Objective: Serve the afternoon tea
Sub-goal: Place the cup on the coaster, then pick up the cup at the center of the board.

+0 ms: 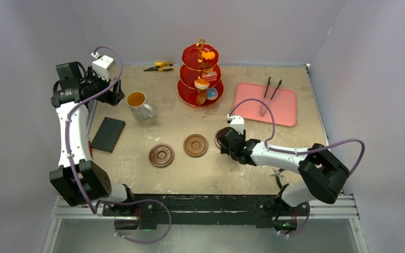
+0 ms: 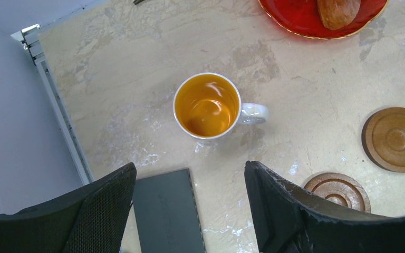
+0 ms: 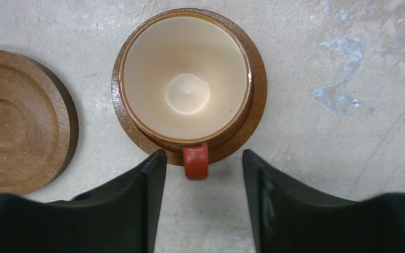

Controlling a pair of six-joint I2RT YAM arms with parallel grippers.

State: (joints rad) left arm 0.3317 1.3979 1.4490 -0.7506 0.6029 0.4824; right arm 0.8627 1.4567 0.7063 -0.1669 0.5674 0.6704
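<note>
Two tools are open: the right tool (image 3: 203, 158) straddles the handle of the brown cup (image 3: 185, 74) — it should be drawn straight back without contact; the left tool (image 2: 190, 169) is held near the white mug (image 2: 206, 105).

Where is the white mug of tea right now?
In the top view the white mug of tea stands on the left side of the table, left of the red three-tier stand and just beyond the black notebook.

1. Left arm (image 1: 73, 134) rises along the left edge to the far corner; left gripper (image 2: 190, 169) points slantwise to the right, jaws wide apart, empty.
2. Right arm (image 1: 274, 155) lies low, reaching left; right gripper (image 3: 203, 157) jaws parted, clasping nothing.
</note>
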